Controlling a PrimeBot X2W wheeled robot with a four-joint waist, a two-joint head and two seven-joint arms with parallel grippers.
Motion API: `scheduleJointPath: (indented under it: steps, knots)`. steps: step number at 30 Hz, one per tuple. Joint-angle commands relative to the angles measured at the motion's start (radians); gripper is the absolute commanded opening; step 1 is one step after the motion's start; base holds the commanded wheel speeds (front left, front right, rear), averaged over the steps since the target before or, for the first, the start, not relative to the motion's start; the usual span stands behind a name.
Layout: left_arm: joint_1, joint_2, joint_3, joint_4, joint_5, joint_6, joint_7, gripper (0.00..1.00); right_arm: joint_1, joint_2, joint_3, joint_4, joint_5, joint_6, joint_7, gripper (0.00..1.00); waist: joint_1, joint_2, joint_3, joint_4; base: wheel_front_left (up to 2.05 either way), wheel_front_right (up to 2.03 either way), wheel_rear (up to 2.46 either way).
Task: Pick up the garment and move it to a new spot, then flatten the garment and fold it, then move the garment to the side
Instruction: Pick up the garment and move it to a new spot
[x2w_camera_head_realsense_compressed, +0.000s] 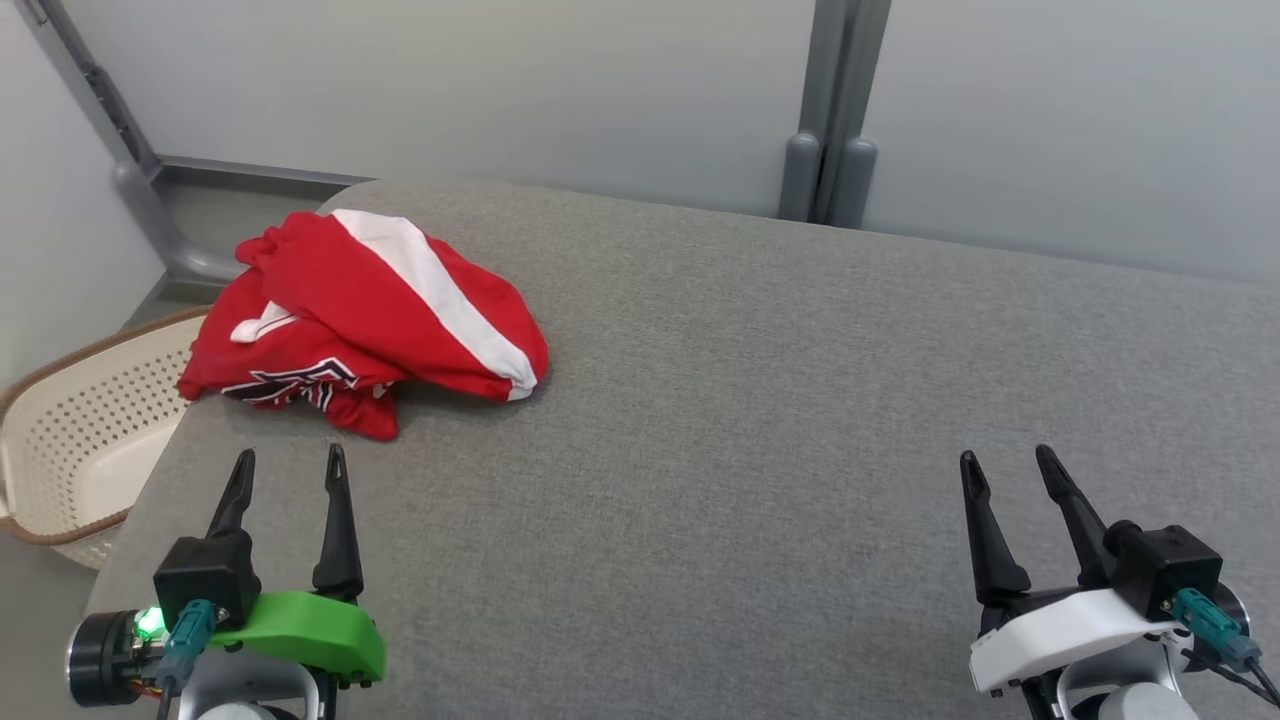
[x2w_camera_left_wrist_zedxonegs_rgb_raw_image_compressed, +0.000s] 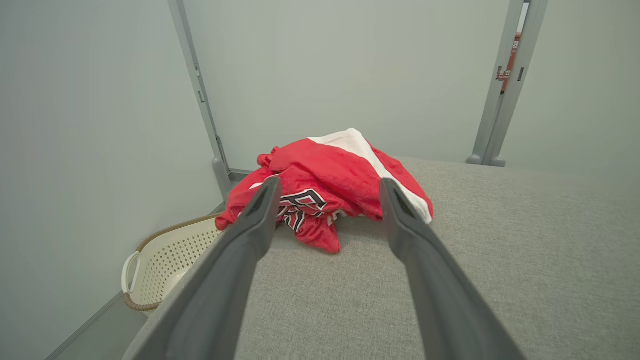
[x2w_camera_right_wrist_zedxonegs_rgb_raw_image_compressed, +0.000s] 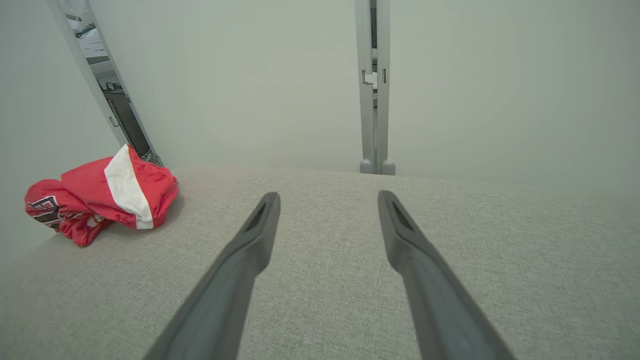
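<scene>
Crumpled red garment (x2w_camera_head_realsense_compressed: 370, 315) at upper left

Bunched in a heap on the grey surface, a broad white stripe across its top, black-and-white lettering showing at its lower left fold.

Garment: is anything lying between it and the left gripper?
Nothing visible. Only bare grey surface lies between the open left gripper and the crumpled red garment just ahead of its fingertips. The basket sits off the surface's left edge, out of the path.

Bench (x2w_camera_head_realsense_compressed: 760, 400): grey woven fabric top, rounded far-left corner. Pale grey wall panels (x2w_camera_head_realsense_compressed: 500, 90) stand close behind its far edge, joined by a grey double post (x2w_camera_head_realsense_compressed: 830, 110). Slanted grey strut (x2w_camera_head_realsense_compressed: 130, 170) at far left. Cream perforated basket (x2w_camera_head_realsense_compressed: 70, 430) sits on the grey floor (x2w_camera_head_realsense_compressed: 25, 620) off the left edge. Light is soft and even.
</scene>
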Motion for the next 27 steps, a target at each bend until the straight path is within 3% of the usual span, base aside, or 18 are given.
scheduleJointPath:
  steps: [1, 16, 27]
  knots:
    - [0.007, 0.007, -0.001, -0.003, -0.003, 0.004, -0.002, 1.0, 0.008, -0.004, -0.004, 0.001, 0.0, 0.0, -0.007, 1.0, 0.0, 0.0, 0.0, 0.046, 0.0, 0.0, 0.0]
    - [0.027, 0.024, 0.008, -0.012, -0.015, 0.02, -0.011, 1.0, 0.009, -0.004, 0.005, 0.016, 0.008, 0.0, -0.01, 1.0, 0.0, 0.0, -0.004, 0.183, 0.0, 0.0, 0.0]
    - [0.043, 0.026, 0.009, -0.025, -0.02, 0.037, -0.021, 1.0, -0.002, -0.004, 0.016, 0.016, -0.001, 0.0, -0.005, 1.0, 0.0, 0.0, 0.006, 0.196, 0.0, 0.0, 0.0]
